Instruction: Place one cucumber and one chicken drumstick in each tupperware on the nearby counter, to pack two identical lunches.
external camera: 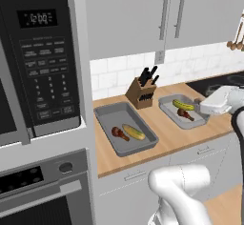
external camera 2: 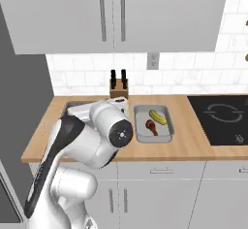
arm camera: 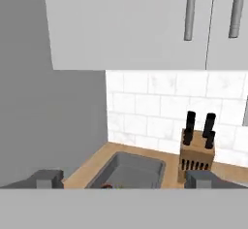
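tray: grey tupperware [arm camera: 133, 171] at tabletop [arm camera: 94, 159] left end | knife block [arm camera: 196, 156] beside it, against tiled wall [arm camera: 160, 109] | claw [arm camera: 125, 179] fingertips spread wide

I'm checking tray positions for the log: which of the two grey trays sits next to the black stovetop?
The right tupperware, on the stovetop side of the knife block. The other tupperware lies on the block's far side, nearer the microwave.

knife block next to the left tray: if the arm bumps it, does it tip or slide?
Probably tips before it slides. The knife block stands on the counter, with dark handles sticking out of its top, so weight likely sits high. It looks like rigid wood, so no flex. It stands between the two trays, close to the left tupperware; a slide may well nudge that rim.
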{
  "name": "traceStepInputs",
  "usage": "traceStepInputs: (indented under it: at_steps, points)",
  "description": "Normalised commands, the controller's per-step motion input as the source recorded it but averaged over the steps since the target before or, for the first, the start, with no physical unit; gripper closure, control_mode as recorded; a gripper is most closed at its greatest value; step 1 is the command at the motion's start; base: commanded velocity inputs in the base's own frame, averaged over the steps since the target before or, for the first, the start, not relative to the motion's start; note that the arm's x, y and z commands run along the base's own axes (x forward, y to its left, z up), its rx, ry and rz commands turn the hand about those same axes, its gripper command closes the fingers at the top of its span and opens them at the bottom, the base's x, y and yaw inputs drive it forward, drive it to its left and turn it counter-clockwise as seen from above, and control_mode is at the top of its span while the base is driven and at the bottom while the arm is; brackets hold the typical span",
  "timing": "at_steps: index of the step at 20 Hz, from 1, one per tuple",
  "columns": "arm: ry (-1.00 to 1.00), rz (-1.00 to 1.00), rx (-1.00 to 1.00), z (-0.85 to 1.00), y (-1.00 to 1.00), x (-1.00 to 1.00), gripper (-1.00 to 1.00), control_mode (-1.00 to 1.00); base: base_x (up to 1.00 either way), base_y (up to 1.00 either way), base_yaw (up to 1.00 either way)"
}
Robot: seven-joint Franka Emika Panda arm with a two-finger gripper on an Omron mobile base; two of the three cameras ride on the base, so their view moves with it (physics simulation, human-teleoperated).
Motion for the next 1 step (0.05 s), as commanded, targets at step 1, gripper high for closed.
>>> traceStepInputs:
  at_steps: [1]
  points:
    - [-0.01, 0.0, 0.0, 0.0, 0.0, 0.0, -1.0, -1.0, 0.0, 0.0, 0.0]
